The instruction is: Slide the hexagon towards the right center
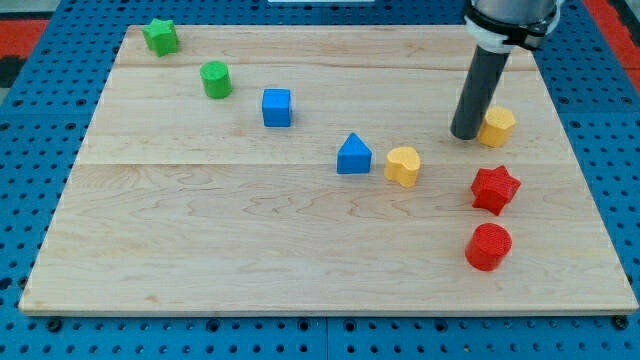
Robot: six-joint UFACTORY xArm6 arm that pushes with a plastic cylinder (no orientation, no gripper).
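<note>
— Pale wooden board (250,240) on a blue pegged bench, blocks scattered over it. Where's the hexagon?

— The yellow hexagon (497,127) sits near the view's right edge, a little above the middle. My tip (466,134) is down on the board just at its left side, touching or nearly so; I can't tell which.

— Any jaws to report?

— None. It's a bare dark rod, so nothing opens, closes or grips; it only pushes.

— Which step is this, then?

— Judging from the layout, the push itself, close to its end. The hexagon is already far right. What remains, I'd say, is a nudge rightward and slightly toward the view's bottom.

— Anything in the way?

— The red star (495,190) lies just below the hexagon, with the red cylinder (488,247) under that. Pushing down too hard could knock the star. The yellow heart (403,165) and blue triangular block (353,155) stand to the left of my tip, apart from it. The blue cube (277,107), green cylinder (216,79) and green star (160,36) are well away, toward the top left.
</note>
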